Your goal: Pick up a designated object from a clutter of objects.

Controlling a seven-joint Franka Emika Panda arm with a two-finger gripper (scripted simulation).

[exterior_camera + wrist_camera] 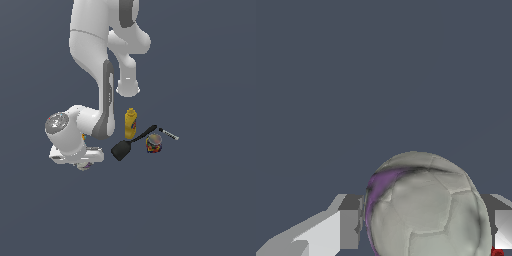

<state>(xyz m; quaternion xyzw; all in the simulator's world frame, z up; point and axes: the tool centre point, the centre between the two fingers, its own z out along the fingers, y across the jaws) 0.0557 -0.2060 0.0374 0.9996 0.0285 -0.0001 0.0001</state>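
The designated object, a whitish-grey ball with a purple mark (426, 210), fills the space between my fingers in the wrist view. The left finger (350, 222) stands a sliver off it. The right finger (502, 227) is at its edge. My gripper (83, 161) is low over the floor at the exterior view's left, with the ball (84, 165) only peeking out from under the hand. The jaws stand wide apart around the ball. Most of the other clutter lies to the exterior view's right of the hand.
A yellow bottle (130, 123), a black spatula (126, 145), a multicoloured can (154, 144) and a thin black-white pen (169, 133) lie together. A tiny red dot (498, 253) shows by the right finger. The arm's links (100, 75) rise behind the hand.
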